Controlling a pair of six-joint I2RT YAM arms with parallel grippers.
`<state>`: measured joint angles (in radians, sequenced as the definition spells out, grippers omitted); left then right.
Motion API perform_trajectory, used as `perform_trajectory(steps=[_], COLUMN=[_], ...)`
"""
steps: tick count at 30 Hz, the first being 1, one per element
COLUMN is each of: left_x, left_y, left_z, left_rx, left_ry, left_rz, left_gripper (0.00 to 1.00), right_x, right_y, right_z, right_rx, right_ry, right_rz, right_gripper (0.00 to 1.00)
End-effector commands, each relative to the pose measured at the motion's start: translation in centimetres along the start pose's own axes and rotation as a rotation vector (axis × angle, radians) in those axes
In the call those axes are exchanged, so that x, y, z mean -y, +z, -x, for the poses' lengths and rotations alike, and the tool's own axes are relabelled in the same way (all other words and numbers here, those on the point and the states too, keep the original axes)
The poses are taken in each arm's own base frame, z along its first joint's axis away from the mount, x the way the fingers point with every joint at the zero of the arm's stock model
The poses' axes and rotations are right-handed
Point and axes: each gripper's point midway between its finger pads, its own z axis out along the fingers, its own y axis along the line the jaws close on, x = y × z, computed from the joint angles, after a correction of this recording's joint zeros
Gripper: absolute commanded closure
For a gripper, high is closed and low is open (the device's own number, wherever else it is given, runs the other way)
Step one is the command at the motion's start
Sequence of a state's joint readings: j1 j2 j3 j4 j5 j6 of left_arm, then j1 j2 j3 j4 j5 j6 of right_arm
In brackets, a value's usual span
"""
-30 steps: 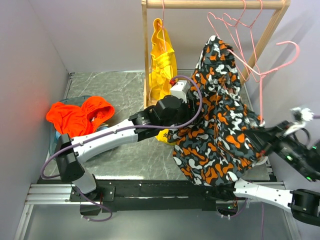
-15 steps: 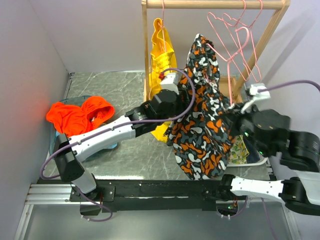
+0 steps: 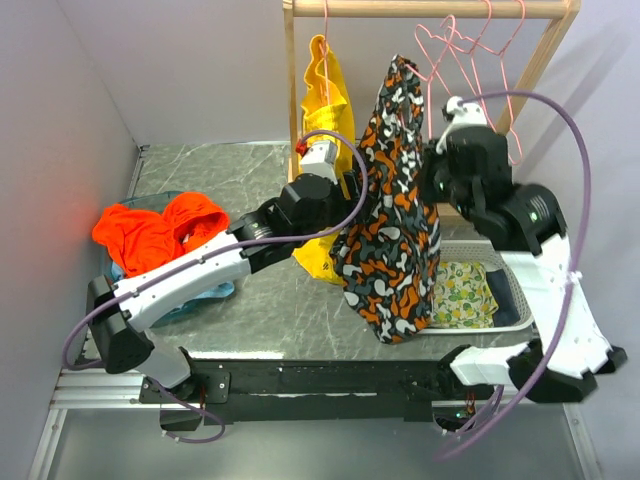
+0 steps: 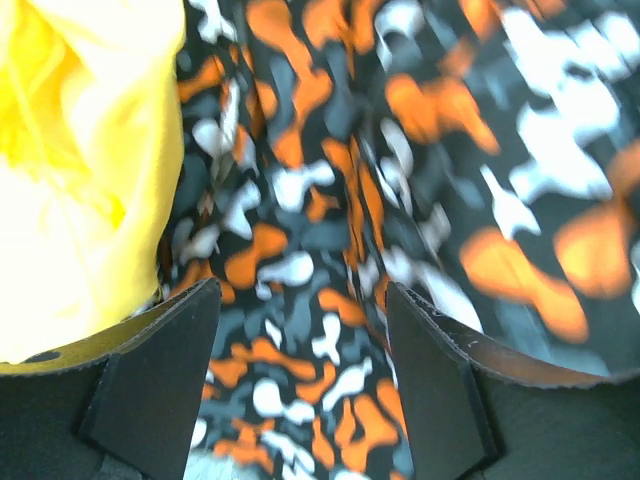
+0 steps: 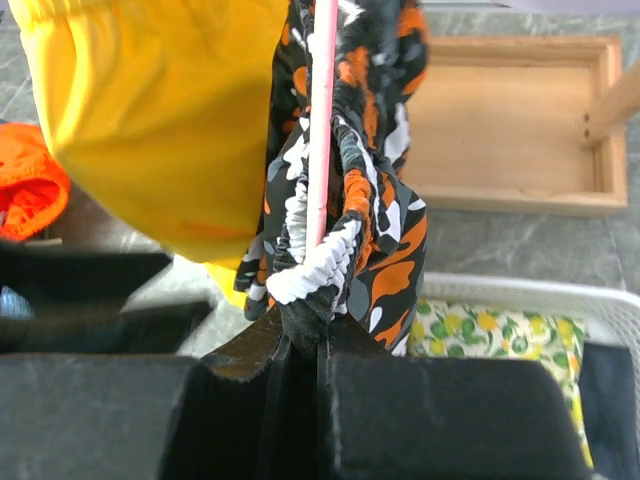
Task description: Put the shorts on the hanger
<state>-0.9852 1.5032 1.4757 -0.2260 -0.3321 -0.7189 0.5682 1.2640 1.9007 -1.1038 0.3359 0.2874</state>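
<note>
In the right wrist view, the right gripper (image 5: pixel 302 325) sits at the lower centre, its fingers pressed together on a bunched white-and-black fold of the shorts (image 5: pixel 360 190). A thin pink wire of the hanger (image 5: pixel 322 100) runs straight up from the pinch, lying against the fabric.

In the left wrist view, the left gripper (image 4: pixel 300 292) has its two dark fingers spread wide. The shorts (image 4: pixel 400 180) fill the frame beyond them: black cloth with orange, white and grey blotches, creased in soft vertical folds. I cannot tell whether the fingers touch the cloth.

From above, the shorts (image 3: pixel 390 200) hang in the centre of the frame as a long, narrow drape between the two arms. The top is up near the rail and the lower hem is loose above the grey table (image 3: pixel 230 180). A white basket (image 3: pixel 520 295) holding a green-and-yellow print cloth (image 3: pixel 465 290) sits at the right, and an orange-red garment (image 3: pixel 160 230) lies at the left.

Farther back, a yellow garment (image 3: pixel 325 110) hangs just left of the shorts. More pink hangers (image 3: pixel 470 40) hang from the wooden rack (image 3: pixel 430 8) at the top.
</note>
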Motion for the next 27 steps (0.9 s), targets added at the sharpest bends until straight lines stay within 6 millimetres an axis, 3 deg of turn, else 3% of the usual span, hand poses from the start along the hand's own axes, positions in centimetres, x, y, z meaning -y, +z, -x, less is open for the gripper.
perform_trajectory(steps=[1,7,12,16,27], left_x=[2.2,2.5,2.4,2.1,0.9], left_y=[-3.5,-6.6,-9.1,-9.9,-10.8], left_z=[2.4,3.6,5.1,5.6,5.7], left_rx=[0.006,0.011,0.045,0.057,0.076], left_ry=[0.025,0.024,0.020,0.027,0.037], left_rz=[-0.105,-0.146,-0.162,-0.157,-0.130], left_gripper=[0.27,0.26,0.26,0.25,0.22], right_x=[-1.8,-2.1,-2.1,-3.2,-3.2], right_y=[0.1,3.7,5.3,6.7,9.4], right_z=[6.2,7.3,8.1,8.5,8.6], right_rx=[0.164,0.142,0.158,0.149,0.144], right_ry=[0.030,0.020,0.002,-0.014,-0.047], right_rz=[0.111,0.098,0.076,0.109,0.058], right_gripper=[1.00,1.00,1.00,1.00,1.00])
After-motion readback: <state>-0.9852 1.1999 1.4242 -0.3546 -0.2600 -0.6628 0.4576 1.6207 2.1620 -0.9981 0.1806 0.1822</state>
